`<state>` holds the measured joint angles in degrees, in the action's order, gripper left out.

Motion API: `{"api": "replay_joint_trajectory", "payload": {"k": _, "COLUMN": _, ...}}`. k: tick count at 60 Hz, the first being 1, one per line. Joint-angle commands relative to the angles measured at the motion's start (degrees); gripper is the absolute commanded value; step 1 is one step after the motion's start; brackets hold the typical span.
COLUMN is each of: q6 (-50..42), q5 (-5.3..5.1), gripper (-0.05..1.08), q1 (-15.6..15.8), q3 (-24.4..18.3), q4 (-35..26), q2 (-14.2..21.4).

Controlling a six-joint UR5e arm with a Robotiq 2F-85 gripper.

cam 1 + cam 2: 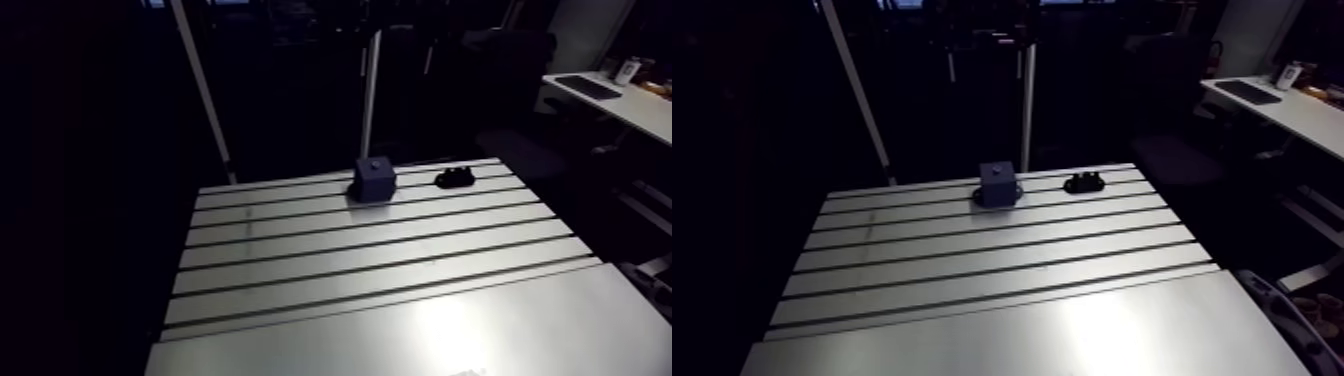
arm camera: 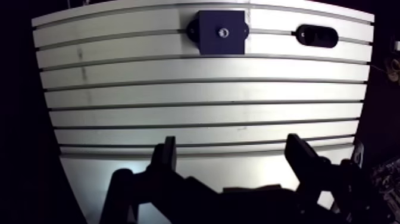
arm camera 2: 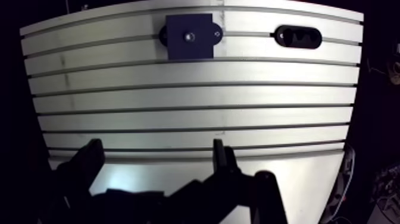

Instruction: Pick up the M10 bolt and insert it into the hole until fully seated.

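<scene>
Two items sit well ahead of the gripper (image 2: 232, 143) on the tabletop (image 2: 202, 92): dark blue block (image 2: 221, 33), bright round spot (image 2: 224, 33) at its top centre (bolt or hole, cannot tell), and black oblong piece (image 2: 316, 36) beside it. Gripper wide, holding nothing

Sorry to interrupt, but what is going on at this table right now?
Nothing is being handled. The pincer hangs open and empty over the near part of the table. Along the far edge stand a dark blue block with a small shiny spot on top and, beside it, a black oval part. Whether that spot is a hole or a bolt head I cannot tell.
</scene>
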<state>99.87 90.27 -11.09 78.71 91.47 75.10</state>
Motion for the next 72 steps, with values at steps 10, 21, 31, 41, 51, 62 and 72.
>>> {"api": "replay_joint_trajectory", "payload": {"k": 10, "q6": -2.0, "q5": -0.94, "gripper": 0.00, "q1": 2.4, "q3": 4.1, "q4": -7.3, "q2": 13.3}}
{"api": "replay_joint_trajectory", "payload": {"k": 21, "q6": -1.9, "q5": -1.18, "gripper": 0.00, "q1": 2.5, "q3": 3.9, "q4": -8.3, "q2": 13.1}}
{"api": "replay_joint_trajectory", "payload": {"k": 31, "q6": -2.0, "q5": -0.89, "gripper": 0.00, "q1": 2.7, "q3": 4.1, "q4": -8.1, "q2": 12.8}}
{"api": "replay_joint_trajectory", "payload": {"k": 41, "q6": -1.9, "q5": 0.48, "gripper": 0.00, "q1": 2.7, "q3": 4.0, "q4": -8.2, "q2": 12.6}}
{"api": "replay_joint_trajectory", "payload": {"k": 51, "q6": -1.6, "q5": 2.05, "gripper": 0.00, "q1": 2.7, "q3": 4.0, "q4": -8.3, "q2": 11.3}}
{"api": "replay_joint_trajectory", "payload": {"k": 62, "q6": -1.1, "q5": 2.14, "gripper": 0.00, "q1": 3.2, "q3": 3.4, "q4": -8.4, "q2": 10.9}}
{"api": "replay_joint_trajectory", "payload": {"k": 72, "q6": -1.1, "q5": 2.05, "gripper": 0.00, "q1": 3.4, "q3": 3.3, "q4": -8.3, "q2": 10.8}}
